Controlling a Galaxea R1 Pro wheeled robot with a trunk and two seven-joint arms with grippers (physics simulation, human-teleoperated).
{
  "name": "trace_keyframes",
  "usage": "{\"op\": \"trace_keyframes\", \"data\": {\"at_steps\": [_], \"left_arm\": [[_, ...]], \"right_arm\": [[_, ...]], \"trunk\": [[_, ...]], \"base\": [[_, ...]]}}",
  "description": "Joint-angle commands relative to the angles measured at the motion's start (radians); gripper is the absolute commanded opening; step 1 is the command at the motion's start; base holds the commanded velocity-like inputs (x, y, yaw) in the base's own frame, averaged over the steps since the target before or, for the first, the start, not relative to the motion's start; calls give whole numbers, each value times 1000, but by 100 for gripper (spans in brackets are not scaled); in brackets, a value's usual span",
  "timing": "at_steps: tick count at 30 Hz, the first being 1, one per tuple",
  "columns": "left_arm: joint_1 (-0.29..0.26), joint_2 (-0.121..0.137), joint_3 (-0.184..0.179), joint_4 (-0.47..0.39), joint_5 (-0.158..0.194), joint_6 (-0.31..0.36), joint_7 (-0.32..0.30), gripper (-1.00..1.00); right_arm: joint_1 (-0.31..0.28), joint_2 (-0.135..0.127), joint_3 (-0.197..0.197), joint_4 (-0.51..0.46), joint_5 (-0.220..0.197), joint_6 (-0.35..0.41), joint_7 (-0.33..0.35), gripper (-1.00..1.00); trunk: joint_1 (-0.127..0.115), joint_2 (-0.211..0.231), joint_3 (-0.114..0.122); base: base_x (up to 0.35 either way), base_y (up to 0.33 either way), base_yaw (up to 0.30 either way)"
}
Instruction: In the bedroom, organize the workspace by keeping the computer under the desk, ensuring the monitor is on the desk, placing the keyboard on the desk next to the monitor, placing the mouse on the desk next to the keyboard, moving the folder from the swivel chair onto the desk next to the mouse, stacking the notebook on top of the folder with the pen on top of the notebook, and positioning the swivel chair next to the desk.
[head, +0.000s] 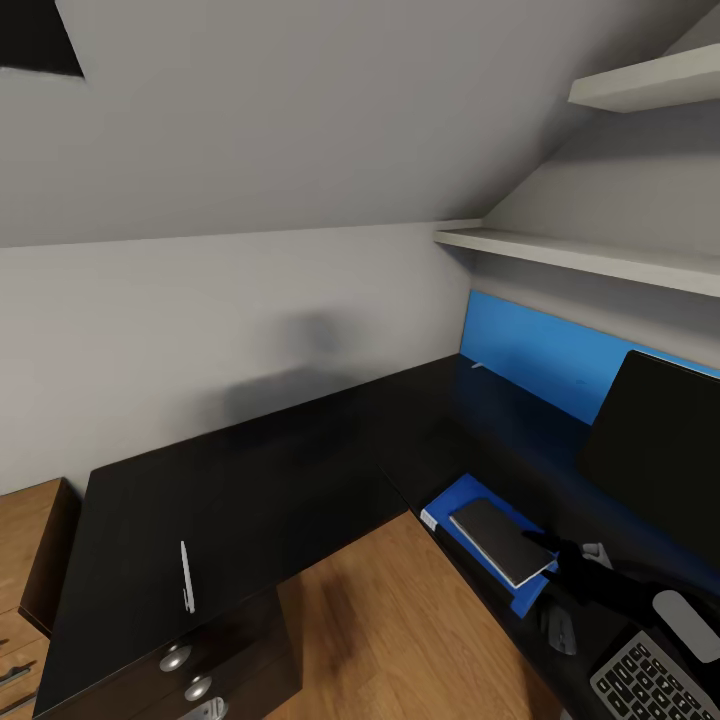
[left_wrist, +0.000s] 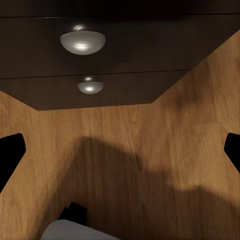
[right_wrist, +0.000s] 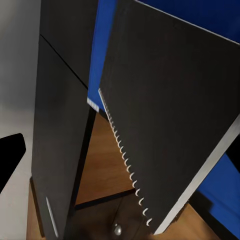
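The glossy black L-shaped desk (head: 250, 470) fills the head view. On its right wing lies the blue folder (head: 452, 503), with the dark-covered notebook (head: 500, 540) flat on top of it. My right gripper (head: 570, 560) hovers at the notebook's near corner, open. In the right wrist view the notebook (right_wrist: 170, 100) with its white spiral edge is very close, over the folder (right_wrist: 101, 50), and one black finger (right_wrist: 10, 155) shows off to the side. The white pen (head: 186, 577) lies alone on the left wing. The monitor (head: 660, 450), mouse (head: 560, 630) and keyboard (head: 650, 685) are at the right. My left gripper (left_wrist: 120, 150) is open over the floor.
The drawer unit's silver knobs (left_wrist: 82, 41) face my left gripper. The wooden floor (head: 400, 620) lies in the desk's inner corner. A low wooden cabinet (head: 25, 540) stands at the left. White wall shelves (head: 600, 255) and a blue panel (head: 540, 350) hang above the right wing.
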Motion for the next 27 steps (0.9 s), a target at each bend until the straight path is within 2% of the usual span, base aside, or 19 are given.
{"op": "trace_keyframes", "data": {"at_steps": [1, 27], "left_arm": [[0, 0, 1, -1, 10, -1, 1, 100], [0, 1, 1, -1, 10, -3, 1, 100]], "right_arm": [[-1, -1, 4, 1, -5, 1, 2, 100], [-1, -1, 3, 1, -5, 1, 2, 100]], "trunk": [[0, -1, -1], [0, -1, -1]], "base": [[0, 0, 0], [0, 0, 0]]}}
